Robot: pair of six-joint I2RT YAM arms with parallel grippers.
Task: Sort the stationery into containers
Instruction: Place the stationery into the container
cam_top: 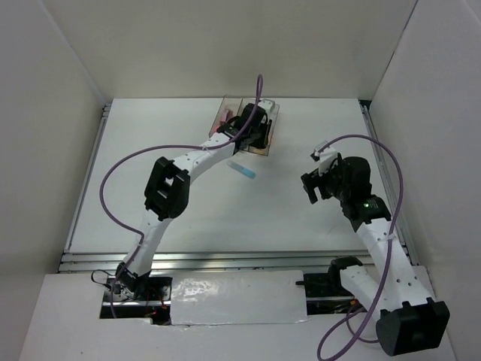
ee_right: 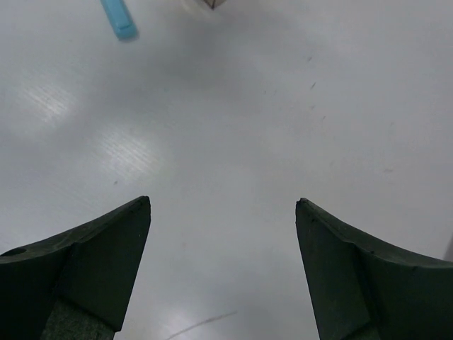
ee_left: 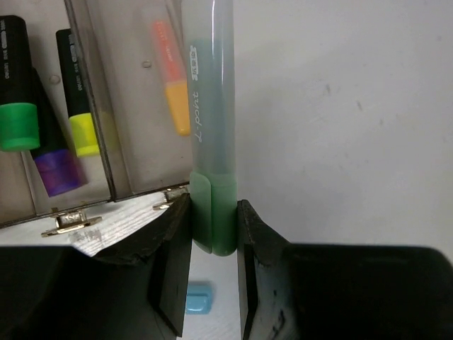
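Note:
My left gripper [ee_left: 214, 207] is shut on the green cap end of a mint highlighter [ee_left: 211, 106], held along the right edge of the smoky transparent bins [ee_left: 106, 92]. It hovers over the bins [cam_top: 228, 114] at the table's back in the top view, where the gripper [cam_top: 254, 126] hides most of them. The bins hold a green-capped black pen [ee_left: 18, 124], a purple one [ee_left: 56, 170], a yellow one [ee_left: 85, 131] and a peach-orange one [ee_left: 173, 78]. A light blue highlighter [cam_top: 243, 171] lies on the table in front of the bins. My right gripper [cam_top: 310, 186] is open and empty.
White walls enclose the table on three sides. The right wrist view shows bare table between my open fingers [ee_right: 113, 248], with the light blue highlighter [ee_right: 118, 18] and a bin corner [ee_right: 212, 3] far ahead. A purple cable [cam_top: 259, 86] arcs over the bins.

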